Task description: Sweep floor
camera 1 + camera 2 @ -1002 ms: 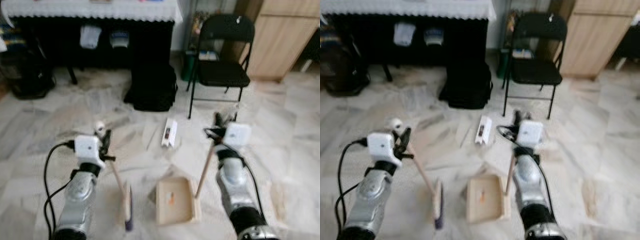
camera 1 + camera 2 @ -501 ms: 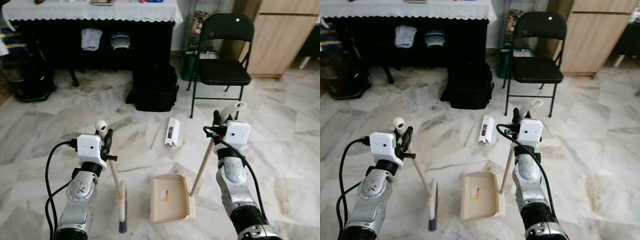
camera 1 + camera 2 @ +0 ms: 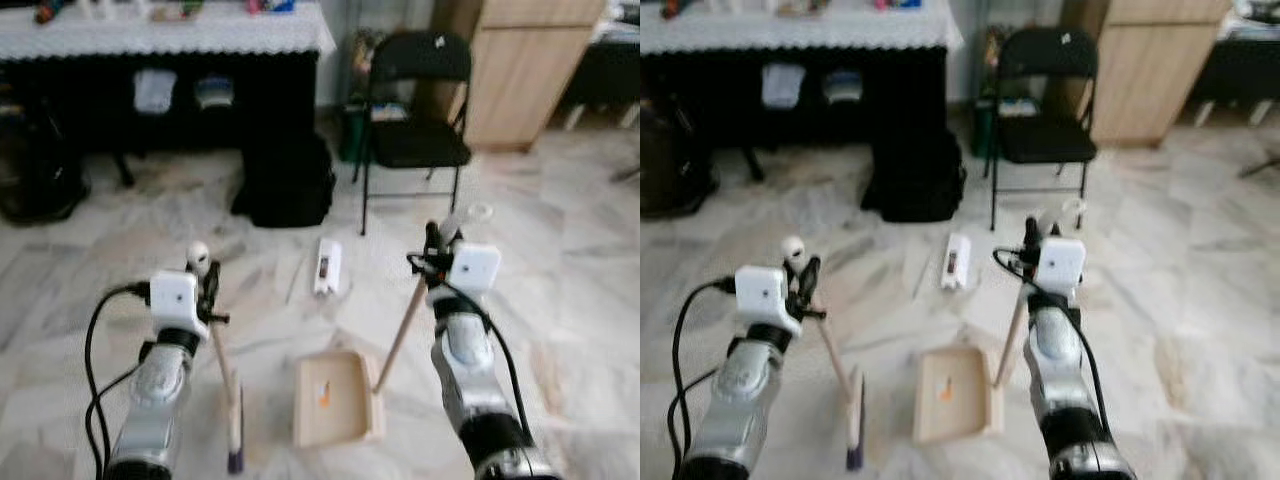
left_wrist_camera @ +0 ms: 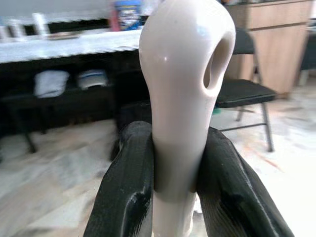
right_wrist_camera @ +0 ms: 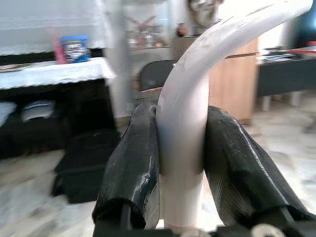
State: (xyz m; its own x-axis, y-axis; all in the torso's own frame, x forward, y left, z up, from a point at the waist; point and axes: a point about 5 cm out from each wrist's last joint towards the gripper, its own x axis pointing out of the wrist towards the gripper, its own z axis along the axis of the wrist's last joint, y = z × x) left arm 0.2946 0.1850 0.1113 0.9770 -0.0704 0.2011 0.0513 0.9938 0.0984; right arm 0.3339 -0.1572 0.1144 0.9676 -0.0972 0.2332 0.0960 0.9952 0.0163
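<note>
Left eye view: both arms are forward and bent, each holding one sweeping tool upright over the marble floor (image 3: 560,300). The left gripper (image 3: 207,290) is clamped on the brush (image 3: 232,425) just below the knob at the handle's top; the handle slopes down and back so the bristle head rests on or just above the floor, beside the dustpan (image 3: 335,398). The right gripper (image 3: 437,258) is clamped on the dustpan's long handle near its curved top end; that handle runs down and leftward to the pan, which lies flat between the two arms with its open mouth toward the brush side.

Judgement: gripping high on both handles lets the robot work without bending, and keeps pan and brush head near each other so debris can be pushed straight in. A small orange speck (image 3: 323,393) sits inside the pan.

Left wrist view: two black fingers (image 4: 129,182) press either side of the pale handle, knob with its hang-hole above them. Right wrist view: fingers (image 5: 133,168) squeeze the pale handle below its bend.

A white box (image 3: 327,266) lies on the floor ahead, well apart from the pan; likely the next item. Beyond it are a black bag (image 3: 285,183), a folding chair (image 3: 412,110) and a cloth-covered tabletop (image 3: 170,35). Picture is slightly blurred.
</note>
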